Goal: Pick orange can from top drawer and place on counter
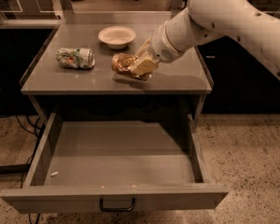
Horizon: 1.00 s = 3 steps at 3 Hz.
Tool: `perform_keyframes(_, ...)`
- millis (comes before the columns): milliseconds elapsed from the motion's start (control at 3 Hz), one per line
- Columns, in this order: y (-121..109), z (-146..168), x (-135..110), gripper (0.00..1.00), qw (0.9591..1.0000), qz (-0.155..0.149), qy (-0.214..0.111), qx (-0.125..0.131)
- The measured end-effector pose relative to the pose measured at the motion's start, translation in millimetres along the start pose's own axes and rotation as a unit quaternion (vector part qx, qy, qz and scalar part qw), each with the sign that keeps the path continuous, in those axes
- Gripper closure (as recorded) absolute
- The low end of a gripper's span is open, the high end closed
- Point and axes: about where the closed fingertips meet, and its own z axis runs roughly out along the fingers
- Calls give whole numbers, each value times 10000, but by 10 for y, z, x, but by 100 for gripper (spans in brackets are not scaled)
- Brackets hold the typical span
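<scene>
On the left part of the flat grey metal worktop (51,80), with its low raised rims, a crushed white-and-green drink can with red marks (75,58) lies on its side. Below it, the wide shallow grey metal top drawer (113,197) stands pulled fully out under the worktop's front edge. A small white scrap (54,173) rests on the drawer's floor near the front left corner, and a dark curved pull handle (116,204) sits in the middle of the flat front panel.

Further right, towards the back of the worktop, stands a shallow round white bowl (116,36). Just in front of it and slightly to the right is the small dented orange can (123,63), shiny orange-gold and brown. It is tilted and low over the middle of the worktop, clear of the drawer, with its shadow right beneath it. Whether its underside touches the surface cannot be told.

The tan-fingered claw (140,67) is closed around the orange can from the right side, gripping it. Behind the claw, the thick white robot arm (224,17) runs up and off to the right.
</scene>
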Motion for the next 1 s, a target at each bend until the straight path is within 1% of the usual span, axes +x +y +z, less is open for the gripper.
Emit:
perform_keyframes(333,-242,159,15,100,10000,-17,58,-45)
perform_keyframes(667,-579,349,128,100,9998,8,173,-42)
perform_keyframes(1000,-790,407,251,100,9996,75,280,26)
